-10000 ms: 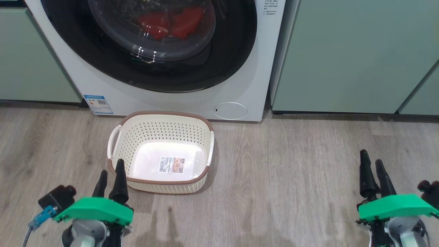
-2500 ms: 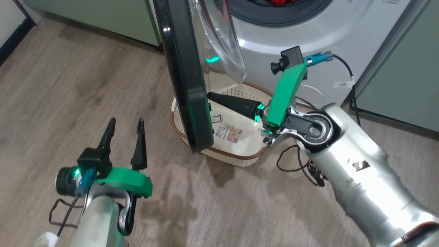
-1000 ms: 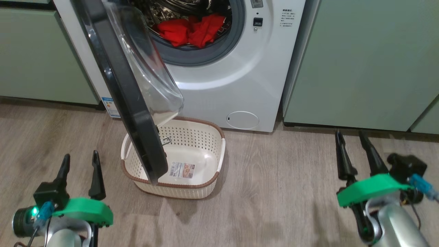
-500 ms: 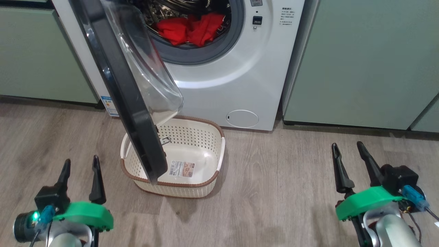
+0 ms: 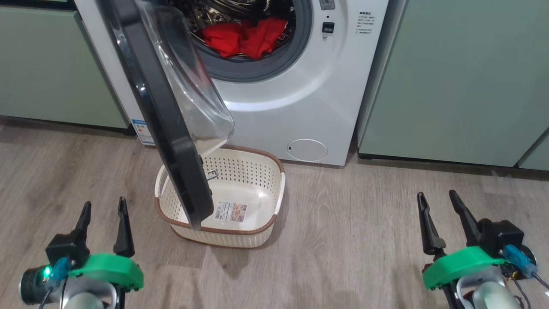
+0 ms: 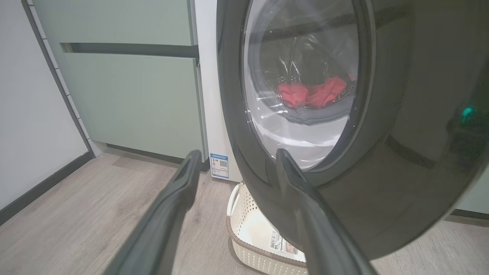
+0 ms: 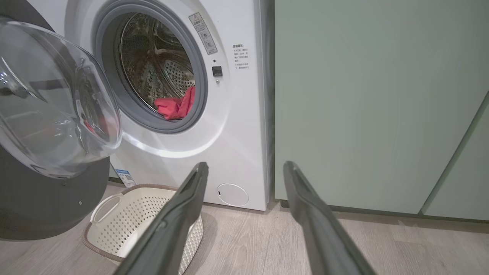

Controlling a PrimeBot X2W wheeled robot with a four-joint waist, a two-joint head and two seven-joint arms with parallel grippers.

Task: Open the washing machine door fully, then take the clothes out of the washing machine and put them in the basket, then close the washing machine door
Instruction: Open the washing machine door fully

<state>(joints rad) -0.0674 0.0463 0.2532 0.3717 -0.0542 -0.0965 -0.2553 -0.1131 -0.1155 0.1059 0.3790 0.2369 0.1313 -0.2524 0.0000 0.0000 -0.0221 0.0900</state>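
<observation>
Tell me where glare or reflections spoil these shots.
Head view: a bright sheen curves across the washing machine front. Left wrist view: the washing machine door rim mirrors the room, and the clothes look hazy through its window. Right wrist view: streaky highlights on that window.

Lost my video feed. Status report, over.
Left gripper open, empty. Right gripper open, empty. Washing machine door stands open, clothes inside washing machine. Door hangs over basket's left side.
</observation>
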